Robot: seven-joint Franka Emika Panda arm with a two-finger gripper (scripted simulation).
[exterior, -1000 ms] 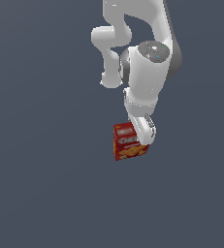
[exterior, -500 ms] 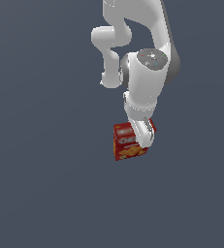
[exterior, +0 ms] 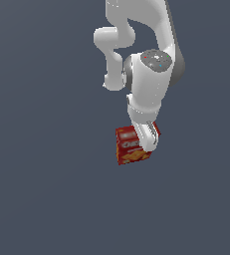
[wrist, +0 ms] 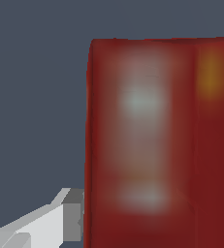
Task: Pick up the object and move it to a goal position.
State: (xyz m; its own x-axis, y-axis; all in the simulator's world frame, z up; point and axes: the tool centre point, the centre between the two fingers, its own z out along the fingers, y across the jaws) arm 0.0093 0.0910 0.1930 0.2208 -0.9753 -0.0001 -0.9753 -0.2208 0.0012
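Observation:
The object [exterior: 130, 148], a small red cracker box with white lettering and orange crackers pictured on its front, sits below the white arm in the exterior view. My gripper [exterior: 148, 141] is down over the side of the box toward the exterior view's right, and its fingers partly cover that side. Up close in the wrist view, the object [wrist: 157, 145] is a blurred red face filling most of the picture. One grey fingertip [wrist: 73, 213] presses flat against its edge. The other finger is hidden behind the box.
A plain dark grey surface [exterior: 42, 189] surrounds the box on all sides. No other objects show in either view.
The arm has lowered slightly. The box stays in the same spot.

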